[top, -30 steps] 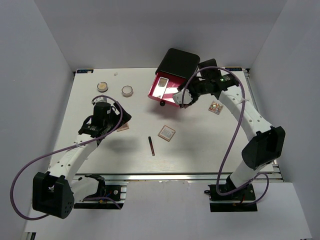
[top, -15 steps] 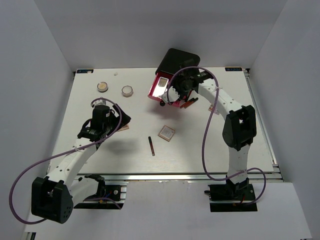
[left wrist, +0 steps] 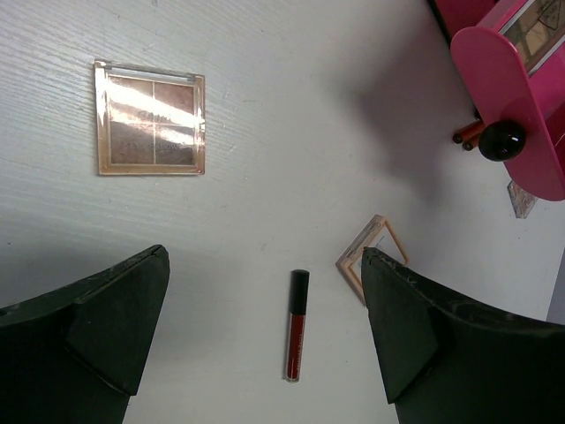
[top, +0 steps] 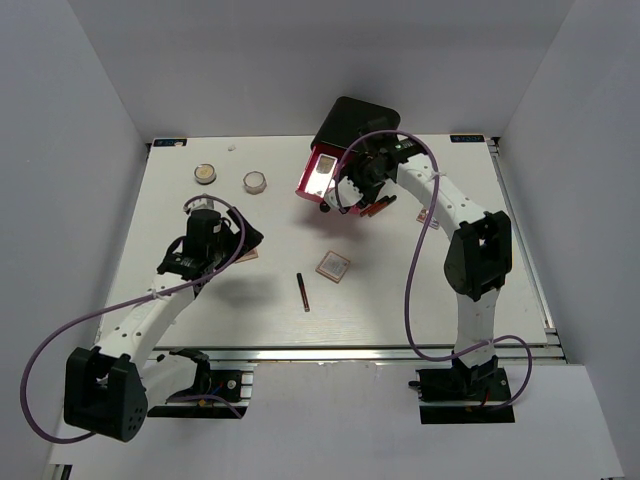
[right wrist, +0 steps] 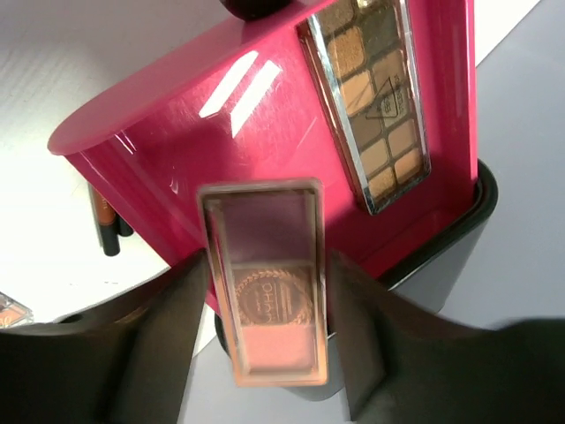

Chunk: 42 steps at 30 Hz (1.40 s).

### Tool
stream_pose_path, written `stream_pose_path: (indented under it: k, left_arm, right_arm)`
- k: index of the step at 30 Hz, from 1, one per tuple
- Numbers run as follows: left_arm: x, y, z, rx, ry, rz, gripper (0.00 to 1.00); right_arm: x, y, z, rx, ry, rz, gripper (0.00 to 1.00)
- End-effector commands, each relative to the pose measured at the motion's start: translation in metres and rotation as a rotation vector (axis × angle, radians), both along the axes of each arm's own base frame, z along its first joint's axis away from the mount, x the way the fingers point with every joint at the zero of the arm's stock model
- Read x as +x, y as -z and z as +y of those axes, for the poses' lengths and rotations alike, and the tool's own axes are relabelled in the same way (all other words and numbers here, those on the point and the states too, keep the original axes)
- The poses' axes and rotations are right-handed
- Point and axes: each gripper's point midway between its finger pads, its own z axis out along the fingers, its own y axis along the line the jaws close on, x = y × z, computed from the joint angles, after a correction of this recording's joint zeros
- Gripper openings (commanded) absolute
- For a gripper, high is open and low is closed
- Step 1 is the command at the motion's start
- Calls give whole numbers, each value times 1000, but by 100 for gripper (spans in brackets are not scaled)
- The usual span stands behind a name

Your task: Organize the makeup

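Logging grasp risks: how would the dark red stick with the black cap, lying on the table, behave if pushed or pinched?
The dark red stick looks slim and round, so a sideways push would probably roll it across the table. It seems rigid and light, likely easy to lift. Its glossy tube may slip unless the left fingers close squarely.

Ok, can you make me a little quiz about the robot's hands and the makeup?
1. True or false: the right hand is holding a palette by the open pink drawer.
2. In the left wrist view, what lies on the table between the fingers of the left hand?
A. a dark red stick
B. a round compact
C. a hairbrush
3. How many round compacts are on the table?

Key: 1 true; 2 A; 3 two.
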Motion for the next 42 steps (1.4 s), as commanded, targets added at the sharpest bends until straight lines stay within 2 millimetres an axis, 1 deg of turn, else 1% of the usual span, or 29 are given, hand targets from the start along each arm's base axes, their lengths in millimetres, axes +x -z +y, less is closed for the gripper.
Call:
stream_pose_path:
  k: [1,3,4,5,11,13,14,16,17,18,19,20,21,22,23,24,25,26,27,28,30,31,32,33,34,35,37,38,42]
  left_arm:
    - [4,-4,-2,-11,13,-19,98]
    - [3,-3,-3,-12,16,-15,98]
    - [3,-3,-3,-12,16,-14,98]
    - [3,-2,-3,-10,15,-13,98]
    - [3,0,-3,-12,12,-3,98]
    - [3,2,1,-2,-6,10,98]
    - [2,3,2,5,-17,27,98]
    - [0,10,6,9,-51,69,98]
    - [-2,14,12,26,-82,103,98]
    - [-3,23,13,17,-116,150,98]
    - [-5,28,14,15,-135,182,98]
    - [-7,33,16,20,-154,225,98]
    - [-9,45,16,12,-185,284,98]
    - [-13,52,17,18,-196,330,98]
    - [-13,57,17,25,-203,358,98]
    - [-7,55,17,38,-198,362,98]
    - [-6,66,18,73,-189,404,98]
    - [-4,68,20,103,-179,421,98]
    - [10,58,25,165,-155,391,98]
    - [12,68,29,219,-133,432,98]
    - [22,69,38,333,-64,448,98]
    - [38,58,39,372,-47,422,98]
    - [37,71,41,415,-12,480,98]
    - [40,74,43,460,36,494,98]
    - [51,69,43,480,50,484,98]
    - [50,79,45,515,94,522,98]
    - [58,82,43,531,122,523,98]
    - [59,89,44,545,144,542,98]
    - [61,99,43,561,170,566,98]
  right_arm:
    - [0,-14,16,-95,-315,-179,64]
    - [1,-19,19,-73,-311,-196,72]
    - [2,-21,20,-61,-304,-197,81]
    - [3,-23,21,-51,-300,-202,83]
    - [2,-49,29,48,-264,-243,83]
    - [7,-71,34,124,-223,-279,83]
    - [8,-77,34,194,-141,-241,84]
    - [13,-115,37,345,-49,-273,80]
    - [13,-119,35,409,8,-247,78]
    - [8,-139,29,561,156,-163,77]
    - [9,-149,23,653,249,-131,78]
    - [13,-155,20,758,331,-121,83]
    - [7,-167,4,898,509,-39,89]
    - [4,-168,-3,956,576,-3,89]
    - [-4,-142,-11,951,644,78,89]
    - [-20,-148,-16,986,651,135,89]
    - [-29,-140,-24,1024,716,218,89]
    - [-38,-130,-28,1026,736,261,89]
    - [-57,-112,-35,1014,755,310,89]
    - [-66,-103,-39,1020,782,346,89]
    - [-88,-75,-47,995,816,392,89]
    - [-92,-69,-52,994,831,398,89]
    - [-97,-65,-54,1001,848,413,89]
    - [-102,-59,-59,1004,868,422,89]
    - [-103,-57,-63,1010,883,428,89]
    - [-107,-58,-65,1024,895,438,89]
    - [-107,-53,-70,1034,915,445,89]
    - [-108,-54,-71,1043,926,451,89]
    - [-106,-53,-77,1061,951,461,89]
